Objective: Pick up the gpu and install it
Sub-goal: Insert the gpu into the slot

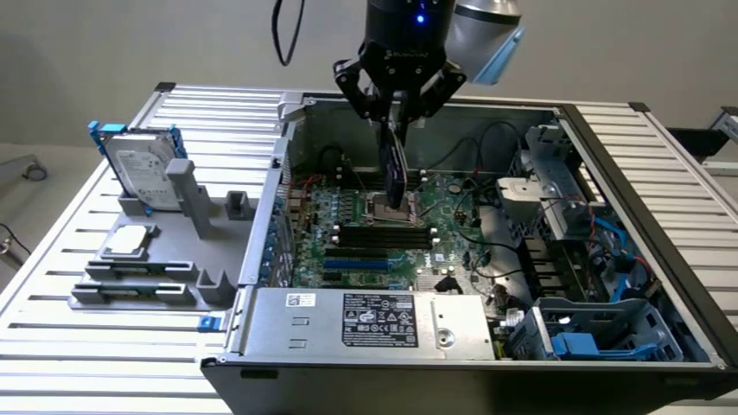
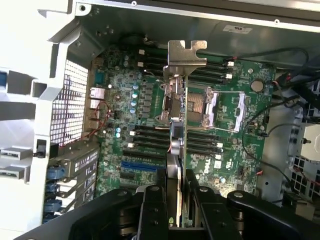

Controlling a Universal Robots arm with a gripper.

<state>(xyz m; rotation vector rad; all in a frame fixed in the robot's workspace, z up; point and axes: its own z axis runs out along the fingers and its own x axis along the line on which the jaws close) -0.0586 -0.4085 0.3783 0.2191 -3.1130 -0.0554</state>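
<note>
On the exterior view's left, the slatted metal table (image 1: 69,346) carries a gray holder (image 1: 190,207). A hard drive (image 1: 144,169) in a blue frame stands upright in it, and a small square CPU chip (image 1: 127,240) lies nearer the front.

Just beside the holder sits the open computer case (image 1: 271,216), with its motherboard (image 1: 369,229) lying flat on the bottom. Above the board the gripper (image 1: 398,108) is clenched on one short end of the gpu (image 1: 396,169). The card hangs on edge, long side downward. Its lower end is well above the CPU socket area.

In the wrist view the gripper (image 2: 181,186) pinches the gpu (image 2: 178,130) across its two flat faces. The silver bracket (image 2: 186,55) is at the end farthest from the fingers.

The card is probably light and stiff, but fragile. Its circuit side should not take pressure, and a hold far out at one end leaves it free to swing or twist. A flat-face pinch like this one seems the safest place to take it.

Toward the front of the case lies the silver power supply (image 1: 369,320). On the exterior view's right are a drive cage (image 1: 554,186) and loose cables (image 1: 611,242), so working room inside is tight. Behind the table is a plain gray wall.
</note>
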